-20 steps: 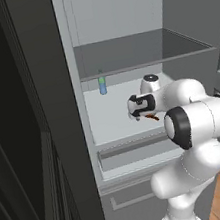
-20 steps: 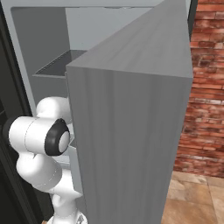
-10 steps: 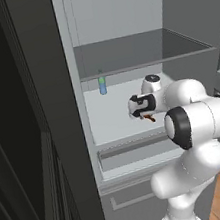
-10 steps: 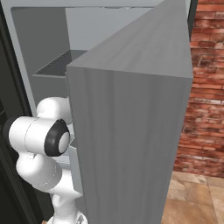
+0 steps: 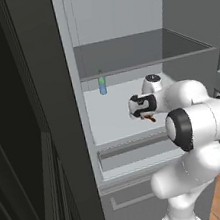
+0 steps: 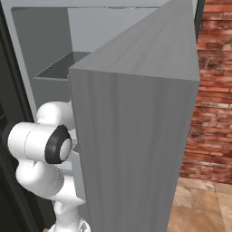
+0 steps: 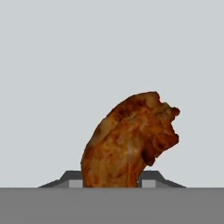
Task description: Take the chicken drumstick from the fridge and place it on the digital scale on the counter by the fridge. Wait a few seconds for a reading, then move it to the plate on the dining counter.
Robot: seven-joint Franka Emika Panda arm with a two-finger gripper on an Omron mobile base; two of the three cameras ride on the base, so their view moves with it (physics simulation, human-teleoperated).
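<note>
Drumstick sits between my gripper fingers, jaws closed on it, on the fridge shelf; I reckon lifting, scale and plate steps remain.

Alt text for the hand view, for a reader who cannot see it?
A reddish-brown chicken drumstick stands between the gripper's two dark fingertips, one close against each side of its base. Behind it is the fridge's plain pale grey interior.
</note>
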